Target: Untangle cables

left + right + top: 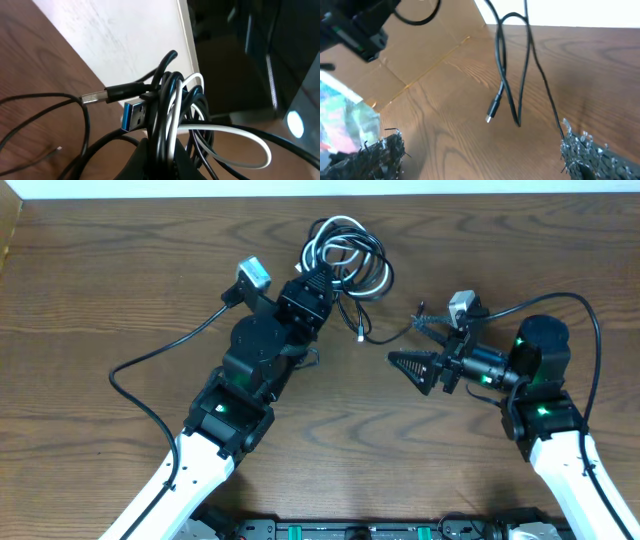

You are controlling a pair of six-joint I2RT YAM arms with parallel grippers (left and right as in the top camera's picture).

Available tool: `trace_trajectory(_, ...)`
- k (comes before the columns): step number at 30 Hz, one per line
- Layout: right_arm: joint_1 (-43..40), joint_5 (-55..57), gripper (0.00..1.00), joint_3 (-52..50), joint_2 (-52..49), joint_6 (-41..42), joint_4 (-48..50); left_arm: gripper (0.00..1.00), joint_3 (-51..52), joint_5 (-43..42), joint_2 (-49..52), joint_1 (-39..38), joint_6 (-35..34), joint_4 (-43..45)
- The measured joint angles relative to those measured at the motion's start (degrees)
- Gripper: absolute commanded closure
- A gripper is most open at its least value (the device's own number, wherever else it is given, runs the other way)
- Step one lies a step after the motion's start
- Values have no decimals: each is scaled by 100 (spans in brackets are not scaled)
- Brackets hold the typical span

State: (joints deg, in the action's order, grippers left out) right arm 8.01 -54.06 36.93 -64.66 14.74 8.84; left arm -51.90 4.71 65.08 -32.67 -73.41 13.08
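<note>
The wooden surface (pixel 100 300) carries both arms, and the cables (pixel 350 255) hang in a coil above it, toward its far edge, between the two arms but closer to your left one.

Your left tool (pixel 318 280) is clamped narrow on that coil. In the left wrist view the black loops and the one white cable (pixel 225 130) rise bunched together straight out of its grip. Your right tool (pixel 402 366) stands wide and holds nothing. It sits apart from the coil, and a loose black strand (pixel 522 75) hangs in the air in front of it.

The main risk, as I judge it, is the left grip: it pins several strands at once, so drawing on any one of them may cinch the loops tighter instead of freeing them.

The blue plug (pixel 135 114) sits wedged against the loops and could catch if its cord is dragged through.

The small plug end (pixel 360 333) hangs free above the wood. Take the cord close behind it, or your wide fingers may close on the neighbouring strand too.
</note>
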Motion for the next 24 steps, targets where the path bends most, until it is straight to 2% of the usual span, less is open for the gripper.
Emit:
trace_trajectory(1,20,72,1,0,-48,122,48,92,0,63,0,0,-105,0)
trace_trajectory(6,166,496,13,0,-487,841,446,93,0,238,0,0,-457,-2)
trace_trajectory(9,299,595,12,4,-789,1049,887,93,0,227,0,0,-505,-4)
trace_trajectory(15,627,627,9,4,-1119,1163,1663,93,0,-446,-9,0,-260,-402)
trace_trajectory(19,721,715,11,4,-1130,1158,1716,92,0,-949,-11,0,-262,-732)
trace_trajectory(24,728,872,15,4,-1132,1161,1716,92,0,-1469,-11,-2,-319,-737)
